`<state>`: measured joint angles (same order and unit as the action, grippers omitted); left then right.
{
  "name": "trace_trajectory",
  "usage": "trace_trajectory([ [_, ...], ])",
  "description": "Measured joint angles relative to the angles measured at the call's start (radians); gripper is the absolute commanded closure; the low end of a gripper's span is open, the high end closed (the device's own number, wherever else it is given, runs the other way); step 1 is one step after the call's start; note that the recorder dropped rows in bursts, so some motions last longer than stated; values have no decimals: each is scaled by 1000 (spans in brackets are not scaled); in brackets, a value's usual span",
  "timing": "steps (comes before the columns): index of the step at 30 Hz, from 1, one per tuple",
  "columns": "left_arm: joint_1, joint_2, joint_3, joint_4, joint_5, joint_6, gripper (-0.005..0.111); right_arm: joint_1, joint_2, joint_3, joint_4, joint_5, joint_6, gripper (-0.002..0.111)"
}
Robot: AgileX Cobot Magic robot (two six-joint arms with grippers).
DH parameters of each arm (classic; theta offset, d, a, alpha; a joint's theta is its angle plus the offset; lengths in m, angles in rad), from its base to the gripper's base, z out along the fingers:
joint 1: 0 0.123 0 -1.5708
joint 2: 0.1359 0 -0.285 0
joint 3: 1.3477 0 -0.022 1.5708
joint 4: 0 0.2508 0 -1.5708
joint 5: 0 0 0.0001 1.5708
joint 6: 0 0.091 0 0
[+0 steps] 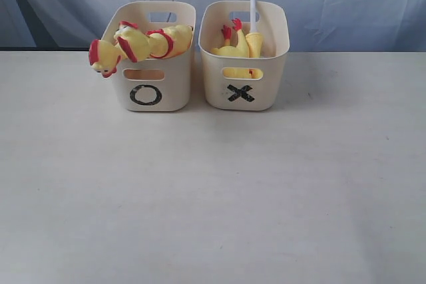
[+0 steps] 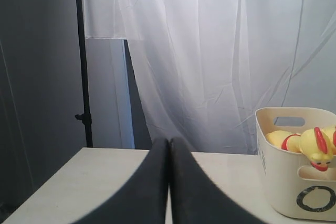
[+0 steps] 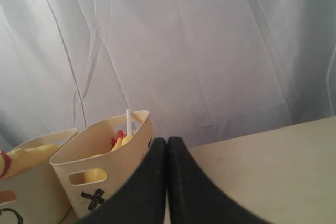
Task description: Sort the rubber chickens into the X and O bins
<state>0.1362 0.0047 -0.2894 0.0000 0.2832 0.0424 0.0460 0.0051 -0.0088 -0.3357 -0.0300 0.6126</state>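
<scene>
Yellow rubber chickens (image 1: 143,43): all in the bins, none on the bare worktop.
O bin (image 1: 154,94): cream plastic tub with a black O on the front wall below a slot handle. It holds two long chickens lying across the top. One head (image 1: 105,58), with a red comb, hangs out over the left rim.
X bin (image 1: 266,78): the same kind of tub, marked with a black X. It holds a yellow piece with red feet (image 1: 233,28) pointing up. Beside it is a yellow piece on a white stick (image 1: 252,11), which rises above the rim.
Bin position: side by side near the middle of the worktop's far edge, O on the left and X on the right. I cannot tell whether the rims touch.
Worktop (image 1: 213,197): pale and matt; its near part is bare.
Left gripper (image 2: 168,145): black fingers pressed together with nothing between them, above the worktop and well apart from the O bin.
Right gripper (image 3: 167,142): fingers also pressed together and holding nothing, well away from the X bin.
Backdrop: white curtain (image 1: 333,4) behind the far edge.
</scene>
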Motion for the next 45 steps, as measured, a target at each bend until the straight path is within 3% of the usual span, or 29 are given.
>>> trace_trajectory([
  [25, 0, 0, 280, 0, -72, 0, 107, 0, 0, 4, 107, 2, 0, 109],
  [45, 0, 0, 284, 0, -55, 0, 107, 0, 0, 4, 107, 2, 2, 109],
])
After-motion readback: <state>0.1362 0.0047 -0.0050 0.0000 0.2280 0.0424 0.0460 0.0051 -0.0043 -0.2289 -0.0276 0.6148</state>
